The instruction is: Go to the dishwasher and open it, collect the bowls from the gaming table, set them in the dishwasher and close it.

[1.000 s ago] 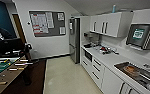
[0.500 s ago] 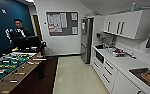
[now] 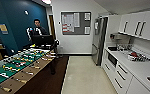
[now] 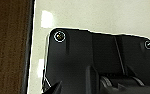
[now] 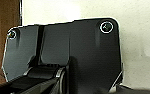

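kitchen units point(image 3: 126, 72) sit further to the right in the head view than a moment ago, and the football table point(image 3: 18, 67) fills more of the left; the whole scene has shifted, so the camera has turned, not the things. a person point(image 3: 37, 30) with a control rig stands at the far end of the football table, more central than before.

a pale floor point(image 3: 83, 75) runs as an open lane between the football table's wooden edge and the white drawer fronts, on to the far wall with one notice board point(image 3: 75, 23). a dark strip of floor point(image 3: 44, 82) lies along the table's side. one tall steel fridge point(image 3: 99, 40) stands at the far end of the counter point(image 3: 141, 67); a dish rack sits near the counter's back edge. upper cabinets point(image 3: 138, 25) hang above.

i cannot pick out the dishwasher among the fronts, nor the bowls. both wrist views look down on pale floor beside brown floor. whether either gripper is released or clenched, i cannot tell.
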Tool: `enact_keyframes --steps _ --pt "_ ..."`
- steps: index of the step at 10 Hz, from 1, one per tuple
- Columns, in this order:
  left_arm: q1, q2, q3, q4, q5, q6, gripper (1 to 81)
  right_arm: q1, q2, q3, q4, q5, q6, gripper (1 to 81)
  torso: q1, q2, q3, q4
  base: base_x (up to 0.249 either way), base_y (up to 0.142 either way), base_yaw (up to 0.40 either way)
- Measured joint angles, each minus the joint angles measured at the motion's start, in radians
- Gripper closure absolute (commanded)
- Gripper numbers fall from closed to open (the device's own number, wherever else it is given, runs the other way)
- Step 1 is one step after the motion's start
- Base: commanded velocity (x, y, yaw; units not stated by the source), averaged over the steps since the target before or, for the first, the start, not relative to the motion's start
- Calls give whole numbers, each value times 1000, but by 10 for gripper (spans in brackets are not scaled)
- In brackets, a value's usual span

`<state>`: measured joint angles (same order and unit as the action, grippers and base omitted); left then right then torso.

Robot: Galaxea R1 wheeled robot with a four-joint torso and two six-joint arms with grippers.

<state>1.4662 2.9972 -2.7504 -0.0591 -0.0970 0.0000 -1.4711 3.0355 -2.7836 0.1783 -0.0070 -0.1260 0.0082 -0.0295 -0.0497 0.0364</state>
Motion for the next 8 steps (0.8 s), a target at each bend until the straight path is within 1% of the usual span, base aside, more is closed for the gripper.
enact_keyframes --steps 8 --pt "0 9 -1 0 5 0 10 1 -2 -6 1 0 0 10 0 0 0 0 0 0 356"
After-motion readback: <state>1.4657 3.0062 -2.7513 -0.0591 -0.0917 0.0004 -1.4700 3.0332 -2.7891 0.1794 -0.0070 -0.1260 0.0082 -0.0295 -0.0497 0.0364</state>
